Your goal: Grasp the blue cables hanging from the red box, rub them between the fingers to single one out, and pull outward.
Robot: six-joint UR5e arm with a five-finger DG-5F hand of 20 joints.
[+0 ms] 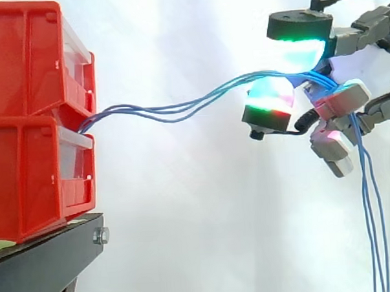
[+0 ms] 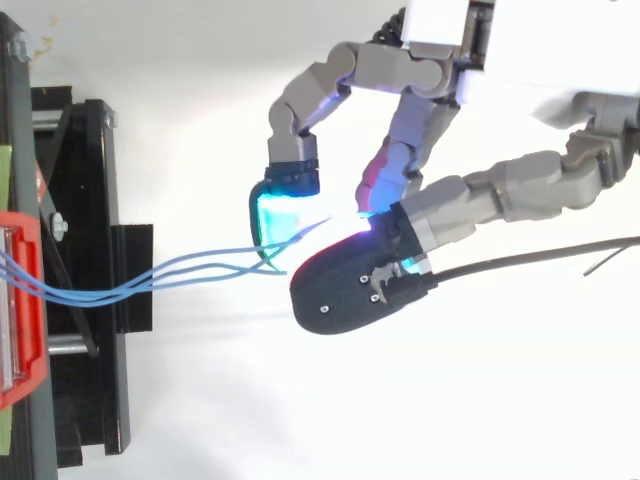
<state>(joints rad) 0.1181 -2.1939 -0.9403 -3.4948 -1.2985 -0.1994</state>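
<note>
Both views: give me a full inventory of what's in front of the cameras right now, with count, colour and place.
bins: two, red with clear drawers, stacked at the left on the stand
blue cables: at least three, thin, running from between the bins across to the hand, then hanging down at the right
stand: one, black, under the bins
bolt: one, silvery, on the stand's near corner
curtain: one, white, behind everything
hand: one, grey with glowing cyan, green and red pads, at the right, fingers and thumb pinched on the blue cables
</note>
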